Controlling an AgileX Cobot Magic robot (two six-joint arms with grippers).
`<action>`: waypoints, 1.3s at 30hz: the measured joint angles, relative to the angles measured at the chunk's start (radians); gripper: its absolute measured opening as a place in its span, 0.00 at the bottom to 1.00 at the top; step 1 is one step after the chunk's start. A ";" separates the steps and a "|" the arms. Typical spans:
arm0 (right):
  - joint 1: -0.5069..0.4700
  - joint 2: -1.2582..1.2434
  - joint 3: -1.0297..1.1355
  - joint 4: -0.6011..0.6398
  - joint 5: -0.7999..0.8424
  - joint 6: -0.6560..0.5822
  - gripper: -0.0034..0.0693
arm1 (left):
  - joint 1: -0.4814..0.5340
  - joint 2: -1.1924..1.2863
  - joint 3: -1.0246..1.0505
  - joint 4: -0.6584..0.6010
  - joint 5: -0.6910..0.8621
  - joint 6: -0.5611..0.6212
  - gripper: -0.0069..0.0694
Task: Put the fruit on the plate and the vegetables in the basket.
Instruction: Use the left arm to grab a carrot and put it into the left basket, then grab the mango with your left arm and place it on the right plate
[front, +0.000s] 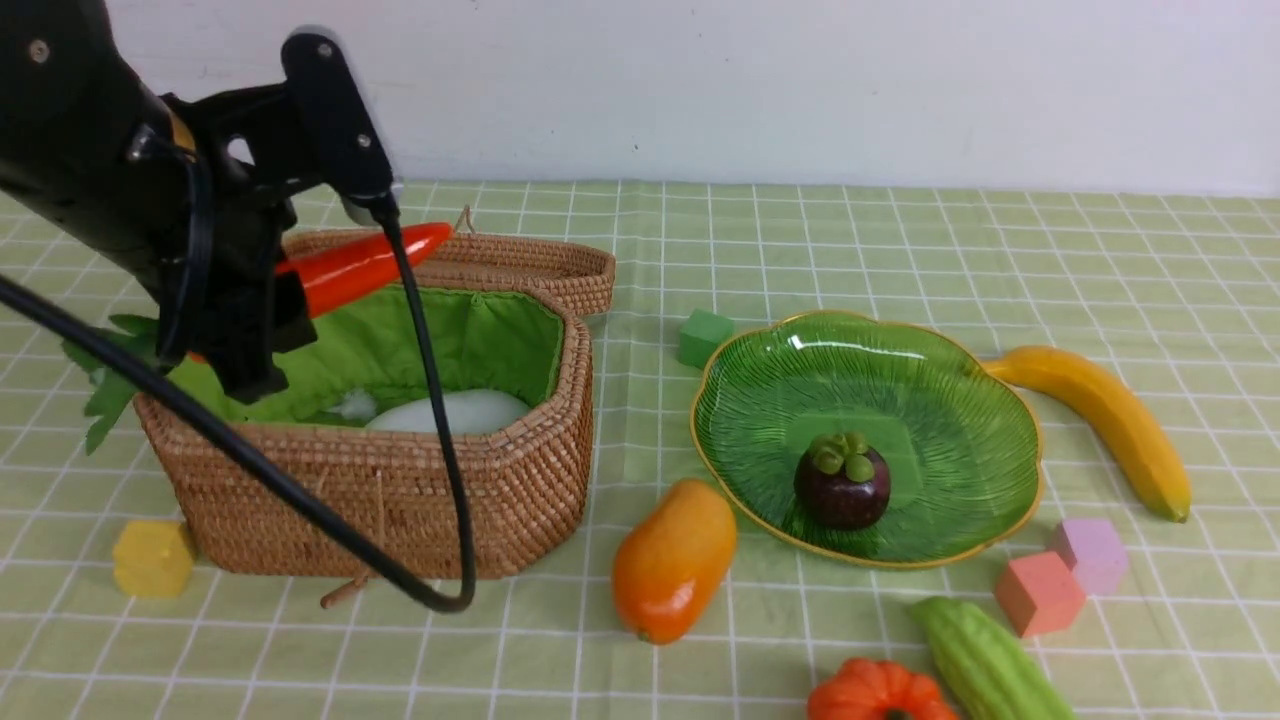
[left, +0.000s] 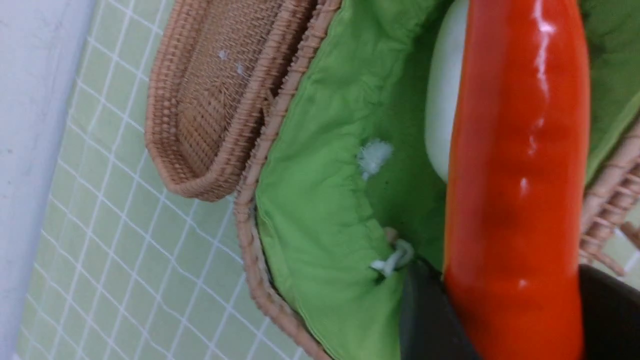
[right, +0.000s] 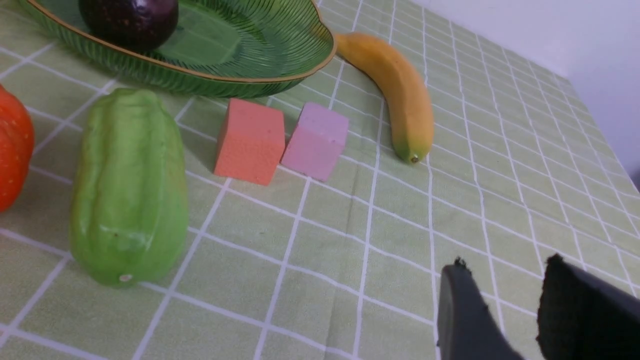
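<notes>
My left gripper (front: 288, 292) is shut on the red-orange carrot (front: 365, 262), held level over the open wicker basket (front: 400, 490); its tip points right. The left wrist view shows the carrot (left: 515, 175) above the green lining, beside the white radish (left: 440, 100) lying inside. A mangosteen (front: 842, 482) sits on the green glass plate (front: 950, 400). The mango (front: 673, 558) lies left of the plate, the banana (front: 1105, 420) right of it. Pumpkin (front: 878, 692) and gourd (front: 985, 660) lie at the front. My right gripper (right: 505, 275) is open and empty over bare cloth near the gourd (right: 129, 185).
The basket's lid (front: 530, 265) lies folded back behind it. Foam cubes are scattered about: green (front: 704, 337) behind the plate, yellow (front: 152, 558) left of the basket, coral (front: 1038, 592) and pink (front: 1092, 553) between plate and gourd. A white wall bounds the far edge.
</notes>
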 joint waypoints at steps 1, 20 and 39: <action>0.000 0.000 0.000 0.000 0.000 0.000 0.38 | 0.002 0.024 0.000 0.018 -0.034 0.015 0.52; 0.000 0.000 0.000 0.000 0.000 0.000 0.38 | 0.002 0.212 0.000 0.062 -0.213 0.034 0.52; 0.000 0.000 0.000 0.000 0.000 0.000 0.38 | -0.029 0.105 0.000 -0.094 -0.120 -0.017 0.95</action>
